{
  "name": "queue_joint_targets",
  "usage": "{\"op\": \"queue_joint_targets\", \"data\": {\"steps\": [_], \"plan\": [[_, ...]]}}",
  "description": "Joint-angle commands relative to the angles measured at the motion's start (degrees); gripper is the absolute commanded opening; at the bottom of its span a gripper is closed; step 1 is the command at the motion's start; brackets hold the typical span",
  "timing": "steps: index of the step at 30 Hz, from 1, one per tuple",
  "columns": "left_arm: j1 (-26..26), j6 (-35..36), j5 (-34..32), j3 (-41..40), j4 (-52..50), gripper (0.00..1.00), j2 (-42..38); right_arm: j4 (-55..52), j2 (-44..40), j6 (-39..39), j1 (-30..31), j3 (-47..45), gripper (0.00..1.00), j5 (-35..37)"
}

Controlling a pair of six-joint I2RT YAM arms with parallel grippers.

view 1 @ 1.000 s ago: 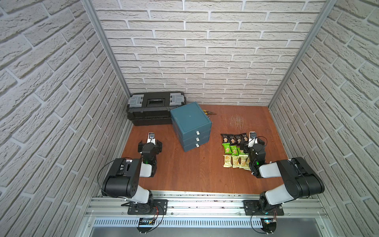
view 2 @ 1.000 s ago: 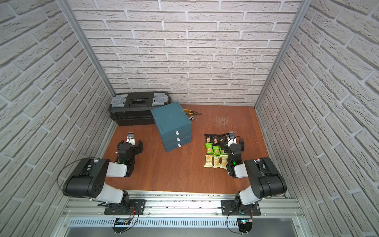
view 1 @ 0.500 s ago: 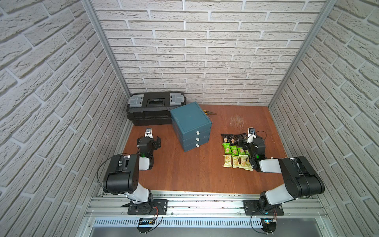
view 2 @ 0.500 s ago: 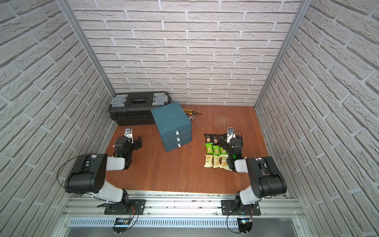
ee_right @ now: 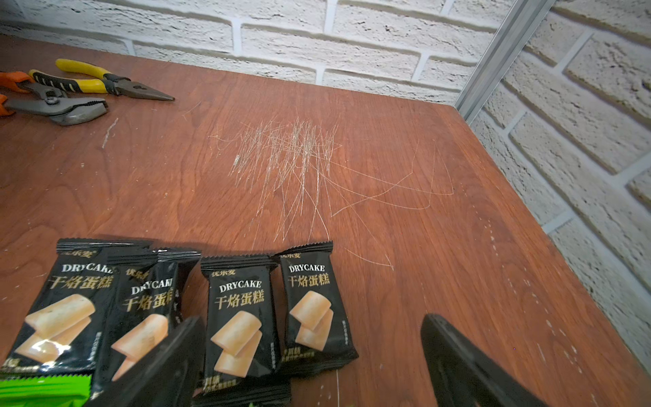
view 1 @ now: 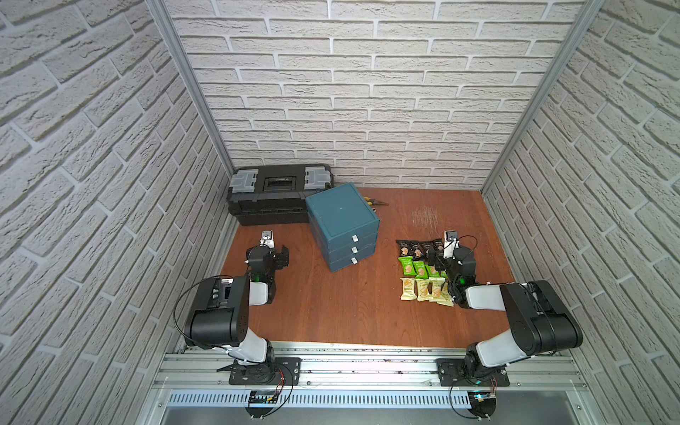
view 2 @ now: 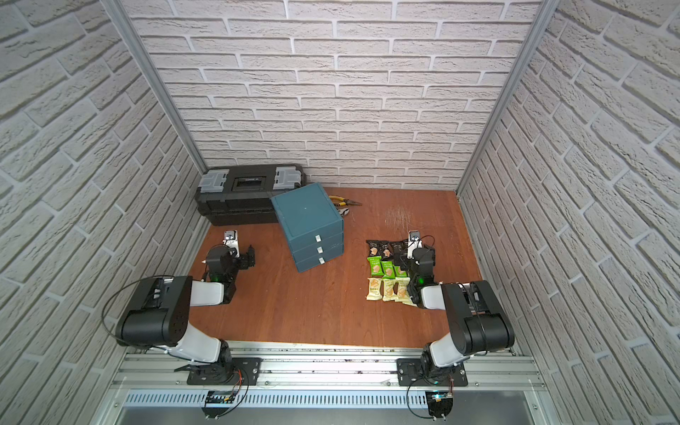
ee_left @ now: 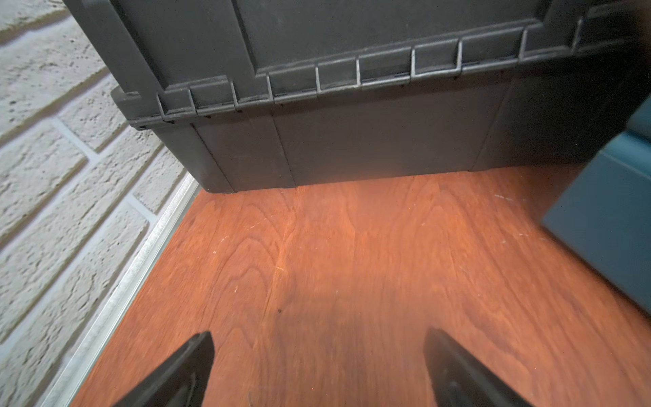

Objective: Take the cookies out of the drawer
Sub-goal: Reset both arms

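The cookies [view 1: 419, 269] [view 2: 387, 269] lie flat on the wooden table in three rows: black at the back, green in the middle, cream at the front. The teal drawer unit [view 1: 342, 224] [view 2: 307, 220] stands to their left with all three drawers pushed in. My right gripper [view 1: 438, 259] [ee_right: 312, 319] hangs open just above the right end of the rows and holds nothing; two black packets [ee_right: 239, 310] lie between its fingers. My left gripper [view 1: 281, 257] [ee_left: 318, 338] is open over bare wood, left of the drawer unit [ee_left: 606, 218].
A black toolbox [view 1: 279, 195] [ee_left: 352, 134] stands against the back wall behind the left gripper. Two pairs of pliers [view 2: 344, 201] [ee_right: 102, 82] lie behind the drawer unit. Brick walls close in both sides. A scratched patch [ee_right: 292, 158] marks the wood behind the cookies.
Both wrists have shifted slightly toward the back wall, the left one also a little to the left. The cookies and the drawer unit have stayed where they were.
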Motion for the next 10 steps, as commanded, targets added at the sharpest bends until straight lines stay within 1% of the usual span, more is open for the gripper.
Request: {"op": "queue_joint_targets", "data": {"steps": [1,10], "plan": [[0.40,-0.93,0.80,0.74,0.69,0.99,-0.03,1.18,-0.65,0.96,-0.39,1.07,0.99,-0.47],[0.57,-0.97,1.14,0.65,0.65,0.99,-0.20,1.20,-0.65,0.98,-0.39,1.07,0.99,-0.52]]}}
